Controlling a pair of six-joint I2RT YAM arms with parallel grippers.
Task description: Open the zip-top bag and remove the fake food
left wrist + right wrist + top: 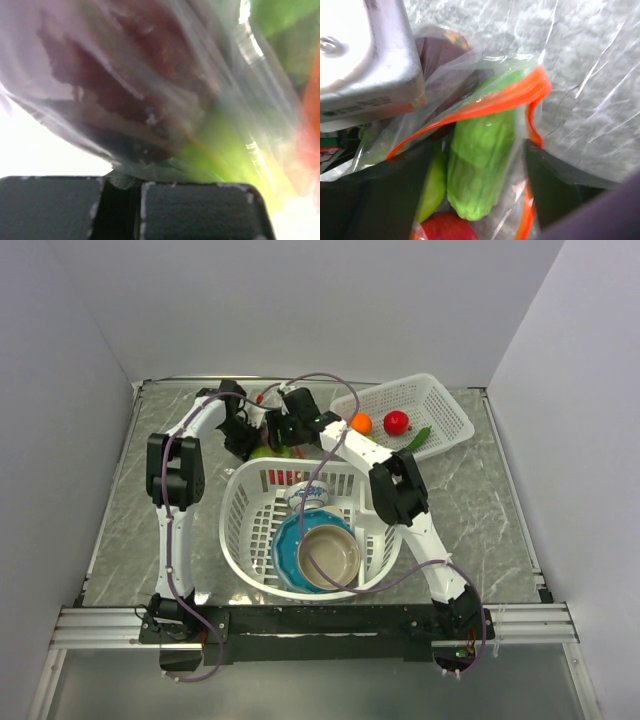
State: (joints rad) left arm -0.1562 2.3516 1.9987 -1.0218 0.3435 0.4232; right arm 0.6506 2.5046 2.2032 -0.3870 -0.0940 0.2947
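The zip-top bag (268,451) lies at the back centre of the table, between both grippers. In the right wrist view its orange zip strip (485,102) gapes open. Inside are fake food pieces: a bumpy green vegetable (480,160), a green fruit (434,187), a red fruit (445,227) and a dark maroon piece (437,52). My right gripper (475,192) is open, with its fingers in the bag mouth on either side of the green vegetable. My left gripper (122,182) is shut on the clear plastic of the bag (150,75), which fills its view.
A white mesh tray (440,405) at the back right holds an orange fruit (361,423), a red fruit (396,422) and a green pepper (419,437). A large round white basket (240,530) in front holds a blue bowl (285,550), a tan bowl (328,555) and a small patterned bowl (308,495).
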